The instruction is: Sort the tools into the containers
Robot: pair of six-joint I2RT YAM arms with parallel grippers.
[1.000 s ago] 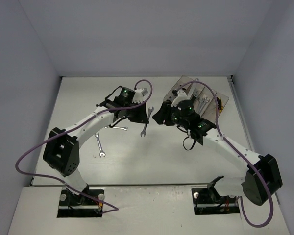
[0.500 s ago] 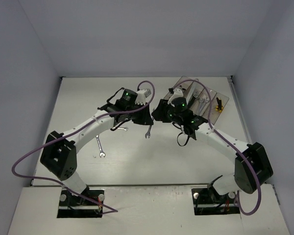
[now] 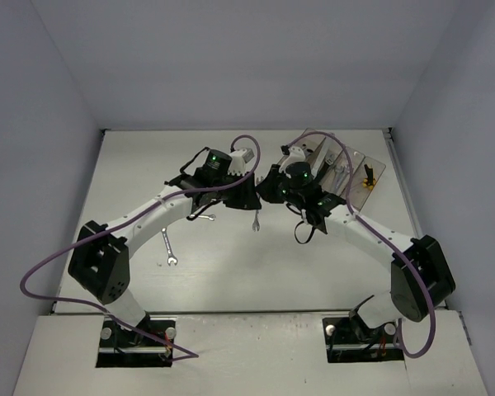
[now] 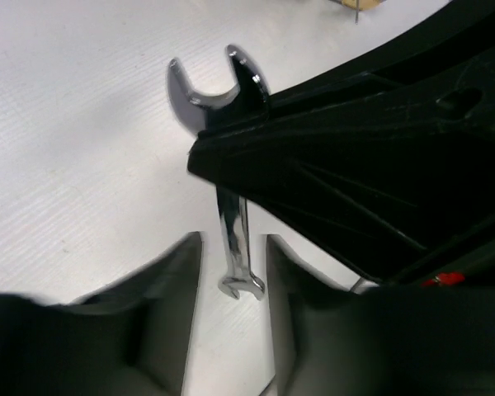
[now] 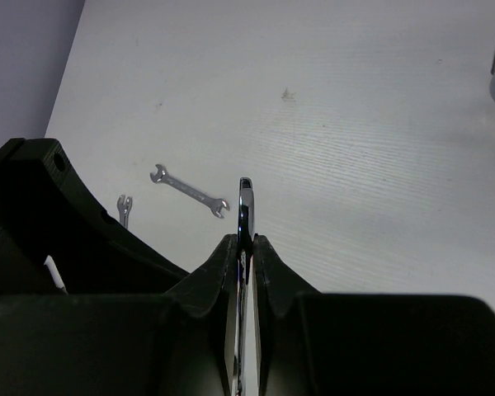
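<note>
Top external: 2 arms, wrists meeting over the middle of the worktop [image 3: 231,276]. It shows 3 wrenches outside the containers [image 3: 351,158]. The held wrench [image 3: 255,220] sticks out just below where the left fingers [image 3: 246,196] and right fingers [image 3: 268,190] meet. The other 2 lie loose to its left: a short wrench [image 3: 201,216] beside the left arm and a long wrench [image 3: 169,247] nearer the bases. The containers sit at the far right of the worktop, just behind the right wrist. Inside are 1 yellow-and-black driver [image 3: 367,176] and some silver wrenches [image 3: 338,172], too small to count. The bin count is not readable either. Grip state is not visible from up here.

Left wrist fills that in. The left fingers are parted a little with one end of the held wrench between them. There is clear daylight on one side and it sits close to the other pad, so they are not clamping. The right arm's black housing crosses the shaft, and the open-ended head shows beyond it.

Right wrist: the right fingers are pressed flat on the held wrench, seen edge-on, with its tip poking past the fingertips. This view adds 2 wrenches on the worktop beyond: a far wrench [image 5: 190,190] in full and a clipped wrench [image 5: 124,208] half hidden by the left arm. Cannot tell which of the top view's these are. The containers' contents show only in the top view.
</note>
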